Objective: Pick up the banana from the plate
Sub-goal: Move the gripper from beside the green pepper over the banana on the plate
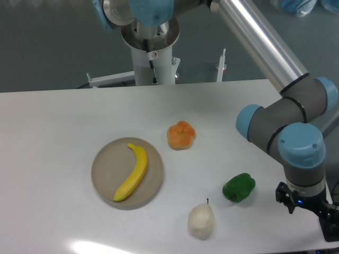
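Observation:
A curved bright yellow banana (132,172) lies across the round beige plate (103,177) at the left-centre of the white table. Far to the right, at the table's lower right corner, hangs my gripper (328,225). Only a black part of it shows at the frame edge, below the grey and blue wrist. Its fingers are partly cut off by the frame, so I cannot see whether they are open or shut. Nothing shows held in it, and it is well apart from the plate.
An orange fruit (181,135) sits right of the plate. A green pepper (239,187) and a whitish pear-shaped fruit (201,220) lie between the plate and the gripper. The arm's base column (151,53) stands at the back.

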You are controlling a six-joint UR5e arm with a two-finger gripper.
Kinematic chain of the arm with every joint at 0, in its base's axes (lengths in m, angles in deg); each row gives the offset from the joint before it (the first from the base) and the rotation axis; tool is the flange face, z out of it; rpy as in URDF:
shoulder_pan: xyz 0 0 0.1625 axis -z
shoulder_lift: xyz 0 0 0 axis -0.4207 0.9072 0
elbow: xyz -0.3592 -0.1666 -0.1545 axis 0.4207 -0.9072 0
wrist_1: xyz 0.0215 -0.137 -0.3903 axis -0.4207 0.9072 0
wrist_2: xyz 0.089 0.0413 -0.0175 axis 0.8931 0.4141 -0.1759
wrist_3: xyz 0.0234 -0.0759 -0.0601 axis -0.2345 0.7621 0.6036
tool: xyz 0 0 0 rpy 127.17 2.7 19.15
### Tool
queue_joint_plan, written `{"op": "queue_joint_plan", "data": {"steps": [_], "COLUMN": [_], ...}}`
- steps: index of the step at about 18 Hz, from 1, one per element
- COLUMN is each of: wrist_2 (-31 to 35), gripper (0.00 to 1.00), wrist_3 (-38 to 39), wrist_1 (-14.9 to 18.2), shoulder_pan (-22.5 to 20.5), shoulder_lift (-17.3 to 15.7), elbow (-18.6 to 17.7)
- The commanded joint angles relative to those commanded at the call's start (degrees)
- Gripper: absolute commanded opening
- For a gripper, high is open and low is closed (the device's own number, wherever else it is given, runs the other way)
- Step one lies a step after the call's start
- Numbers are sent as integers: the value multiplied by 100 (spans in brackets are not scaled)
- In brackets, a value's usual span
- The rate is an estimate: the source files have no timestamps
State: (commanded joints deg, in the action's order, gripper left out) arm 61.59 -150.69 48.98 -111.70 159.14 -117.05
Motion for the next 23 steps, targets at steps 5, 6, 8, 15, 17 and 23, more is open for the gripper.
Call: {"op": "queue_joint_plan", "data": {"steps": [5,6,8,15,17,23], "wrist_2": [-53,-70,-62,-333,-605,-1397], "gripper": [100,100,100,100,100,100], "wrist_3": [0,0,183,596,808,2318], "wrist_1": [9,17,44,79,105,1334], "shoulder_pan": [9,18,88,97,105,527], "shoulder_lift": [-44,-70,-158,-930,-1238,-1942], "elbow": [-35,-44,-105,-1106,-1414,-2065]}}
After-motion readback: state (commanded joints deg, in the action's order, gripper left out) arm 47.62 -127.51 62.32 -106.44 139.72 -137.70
